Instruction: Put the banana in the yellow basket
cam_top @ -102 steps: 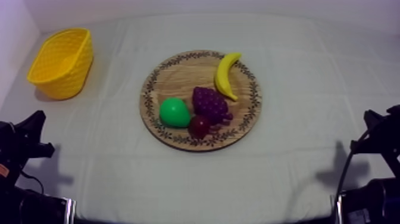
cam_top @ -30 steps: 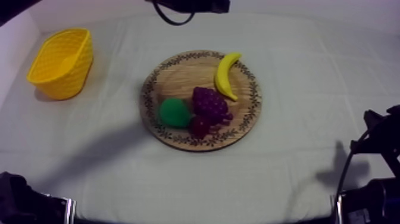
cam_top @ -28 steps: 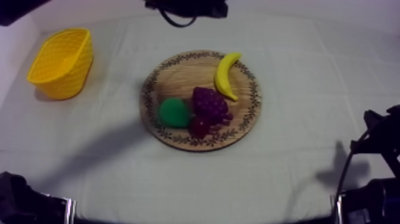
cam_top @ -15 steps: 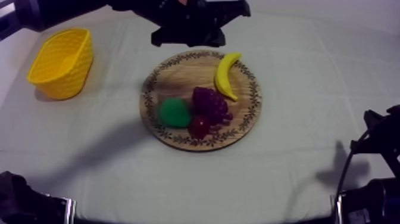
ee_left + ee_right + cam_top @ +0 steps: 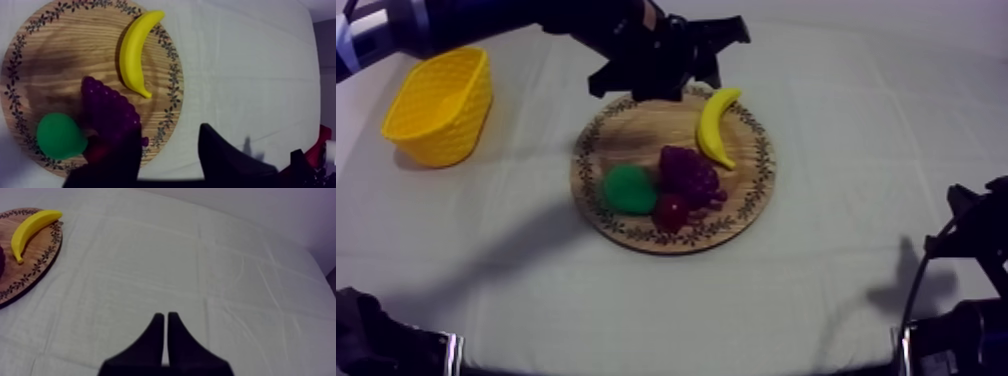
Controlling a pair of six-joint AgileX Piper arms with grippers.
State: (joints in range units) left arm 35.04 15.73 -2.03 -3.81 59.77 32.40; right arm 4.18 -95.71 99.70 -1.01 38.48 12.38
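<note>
Banana (image 5: 716, 127) first: it lies on the wooden board (image 5: 626, 130), on the far right part near the patterned rim, one tip at the rim and the other pointing in toward the bunch of grapes (image 5: 688, 172). Nothing touches it, and it is clear of the grapes by a small gap. The pear (image 5: 628, 188) and the small red fruit (image 5: 671, 212) sit on the near side of the board, just beside the grapes.

Our left arm (image 5: 626, 45) comes in from the upper left and hangs over the board's far rim, just beside the banana's upper tip. In the left wrist view the banana (image 5: 134, 52) lies whole and unobstructed on the board (image 5: 55, 55), ahead of the left jaws, which stand wide apart with nothing between them; the grapes (image 5: 107, 107) and pear (image 5: 59, 135) are nearer to them than the banana is.

Our right arm (image 5: 966, 240) sits low at its own side of the counter (image 5: 836, 290). The right jaws lie together as a narrow wedge over bare cloth, well apart from the board (image 5: 40, 258) and the banana (image 5: 30, 228).

The yellow basket (image 5: 461, 110) stands at the far left, well apart from the board, with no fruit to be seen in it.

We judge the task barely begun: the approach is under way, but the grasp, the lift, the carry across to the basket and the release are all left to do.
</note>
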